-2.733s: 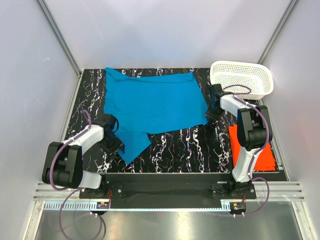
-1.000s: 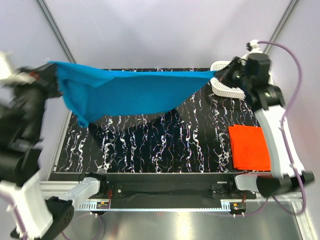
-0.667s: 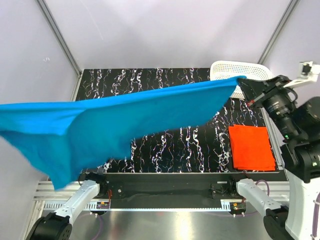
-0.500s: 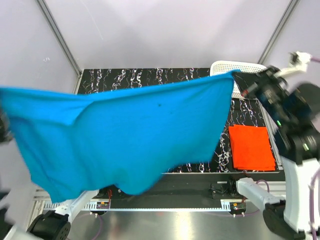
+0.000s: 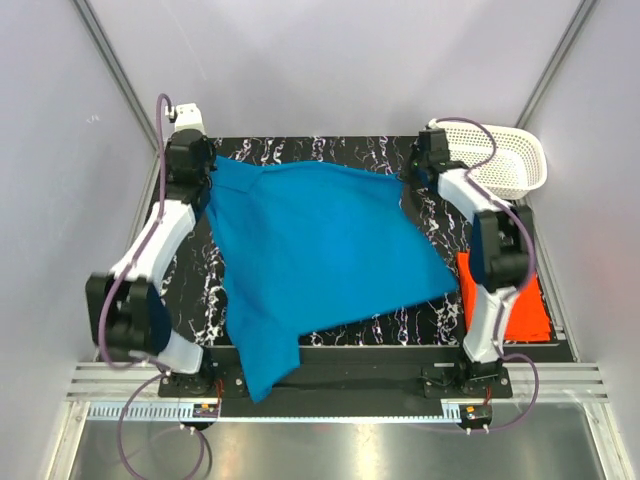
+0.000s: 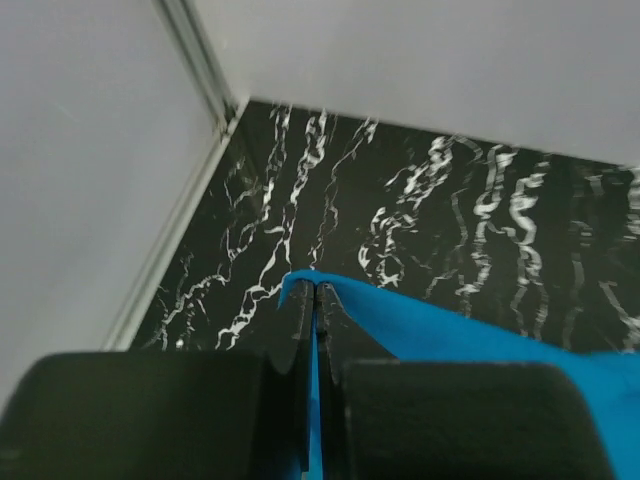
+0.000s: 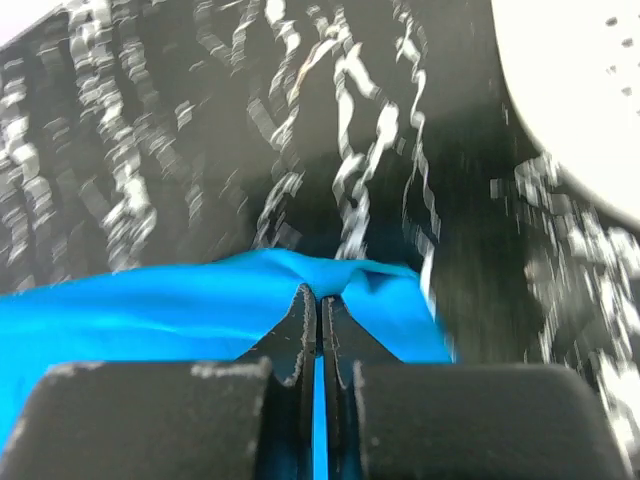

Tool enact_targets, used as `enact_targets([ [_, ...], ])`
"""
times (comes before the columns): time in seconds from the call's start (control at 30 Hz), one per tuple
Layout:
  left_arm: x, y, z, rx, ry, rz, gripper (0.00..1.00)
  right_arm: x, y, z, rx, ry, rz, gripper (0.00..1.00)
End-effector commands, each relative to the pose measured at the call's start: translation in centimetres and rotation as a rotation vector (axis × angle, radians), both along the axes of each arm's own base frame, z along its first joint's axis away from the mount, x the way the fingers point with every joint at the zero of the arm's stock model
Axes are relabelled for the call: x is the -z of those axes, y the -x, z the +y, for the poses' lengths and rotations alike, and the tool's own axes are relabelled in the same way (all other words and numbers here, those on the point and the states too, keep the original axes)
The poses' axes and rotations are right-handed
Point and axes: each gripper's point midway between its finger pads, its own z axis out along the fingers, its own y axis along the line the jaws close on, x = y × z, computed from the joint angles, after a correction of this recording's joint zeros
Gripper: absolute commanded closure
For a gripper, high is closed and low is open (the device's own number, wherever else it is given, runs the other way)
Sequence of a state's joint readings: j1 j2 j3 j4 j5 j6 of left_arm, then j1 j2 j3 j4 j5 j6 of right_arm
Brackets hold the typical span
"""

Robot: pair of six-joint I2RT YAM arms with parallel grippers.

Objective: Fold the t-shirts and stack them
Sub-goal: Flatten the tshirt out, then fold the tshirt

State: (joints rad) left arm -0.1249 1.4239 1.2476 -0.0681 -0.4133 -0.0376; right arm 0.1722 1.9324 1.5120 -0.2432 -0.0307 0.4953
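From above, the blue t-shirt [image 5: 320, 250] is held up by both grippers, spread out above the middle of the black marbled worktop [image 5: 300, 148]. Its far edge runs between the two arms, and one near part hangs over the worktop's near edge, left of centre. The left gripper [image 5: 205, 168] is at the shirt's far left corner, close to the worktop's far left corner. The right gripper [image 5: 408, 175] is at the shirt's far right corner, just beside the white basket [image 5: 510, 160], which stands in the worktop's far right corner. The orange-red t-shirt [image 5: 527, 312] lies folded flat at the near right corner, partly hidden behind the right arm.

In the left wrist view, the left gripper [image 6: 312, 295] has its fingers pressed together, pinching a raised edge of the blue t-shirt [image 6: 450, 340]. The cloth trails away to the right over the worktop [image 6: 400, 200].

In the right wrist view, the right gripper [image 7: 318, 295] is likewise pinched tight on a bunched fold of the blue t-shirt [image 7: 150, 300]. The picture is blurred. The basket [image 7: 590, 100] shows at the upper right, apart from the cloth.
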Motion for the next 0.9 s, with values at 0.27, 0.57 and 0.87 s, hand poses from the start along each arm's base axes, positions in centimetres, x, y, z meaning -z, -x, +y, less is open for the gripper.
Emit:
enact_targets([
  [0.27,9.5,-13.6,0.4,-0.004,0.151,-0.007,1.0,0.7,-11.9,-1.3,0.043,-0.005,-0.185,1.0],
  [0.57,12.0,-15.0,1.2,-0.044,0.196,0.074,1.0,1.7,-14.5,-2.3,0.064,-0.011,-0.207,1.0],
  [0.87,10.7,-11.1,1.9,-0.059,0.278,0.154,1.0,2.9,-14.7,-1.9,0.055,-0.042,-0.159,1.0],
])
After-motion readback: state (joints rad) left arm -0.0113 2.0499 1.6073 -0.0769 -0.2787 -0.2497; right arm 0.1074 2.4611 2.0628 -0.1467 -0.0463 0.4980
